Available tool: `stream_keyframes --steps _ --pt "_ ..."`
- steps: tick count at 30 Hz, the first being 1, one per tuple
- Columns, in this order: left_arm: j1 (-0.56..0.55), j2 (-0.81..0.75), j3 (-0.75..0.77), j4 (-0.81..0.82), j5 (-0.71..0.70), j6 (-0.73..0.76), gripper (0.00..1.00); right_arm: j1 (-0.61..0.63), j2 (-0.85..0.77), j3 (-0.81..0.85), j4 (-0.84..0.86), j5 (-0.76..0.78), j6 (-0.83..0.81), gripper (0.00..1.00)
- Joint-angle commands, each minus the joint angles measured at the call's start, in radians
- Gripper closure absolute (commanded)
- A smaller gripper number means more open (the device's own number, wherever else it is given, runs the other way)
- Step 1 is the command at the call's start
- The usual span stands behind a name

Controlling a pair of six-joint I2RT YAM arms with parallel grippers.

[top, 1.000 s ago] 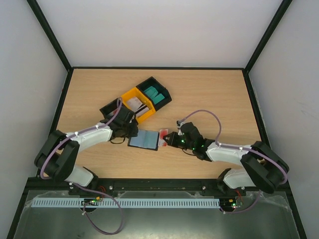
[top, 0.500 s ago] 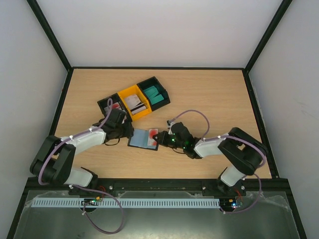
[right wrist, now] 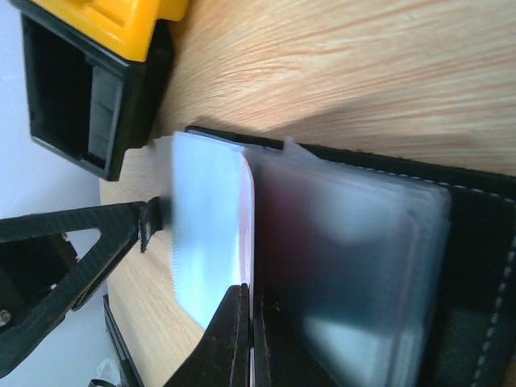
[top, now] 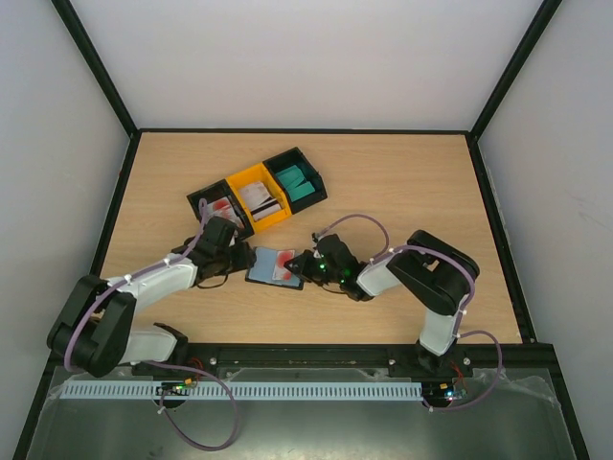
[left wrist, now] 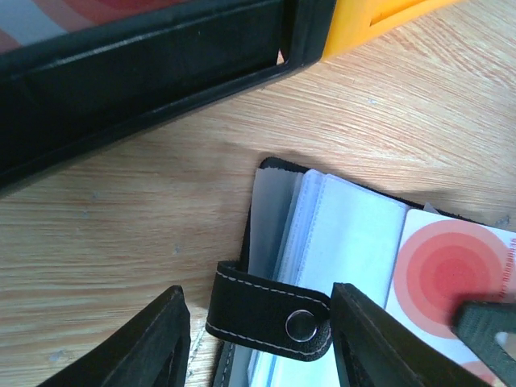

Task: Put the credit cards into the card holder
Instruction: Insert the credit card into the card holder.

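the table point(left wrist: 97, 226) is pale wood-grain, smooth and matt. the card holder point(left wrist: 258, 310) looks like soft black leather, matt, edged with white stitching, its snap point(left wrist: 301, 325) shiny metal and its inner sleeves point(left wrist: 355, 234) clear, slightly cloudy plastic. the credit card point(left wrist: 451, 274) is smooth printed plastic, and the yellow bin point(left wrist: 379, 20) and black bin point(left wrist: 145, 72) are hard moulded plastic with a dull sheen.

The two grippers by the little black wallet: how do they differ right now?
The left gripper stands open, its fingers either side of the card holder's snap tab; the right gripper is shut on a red-and-white card. The left gripper is at the card holder's tab edge, while the right gripper comes in from the opposite edge, bringing the card over it. Both sit low at the same open card holder.
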Motion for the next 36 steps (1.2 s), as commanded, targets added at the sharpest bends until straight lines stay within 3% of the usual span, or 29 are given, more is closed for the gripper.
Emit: stream_keyframes --steps 1,17,36 --pt "-0.008 0.015 -0.029 0.031 0.027 -0.021 0.52 0.006 0.047 0.009 0.019 0.009 0.062 0.98" --pt "-0.036 0.058 -0.051 0.059 0.033 -0.022 0.64 0.01 0.142 0.033 0.066 -0.039 0.131 0.98" --pt "-0.039 0.06 -0.054 0.06 0.015 -0.024 0.65 0.041 0.12 0.008 -0.042 0.021 0.14 0.98"
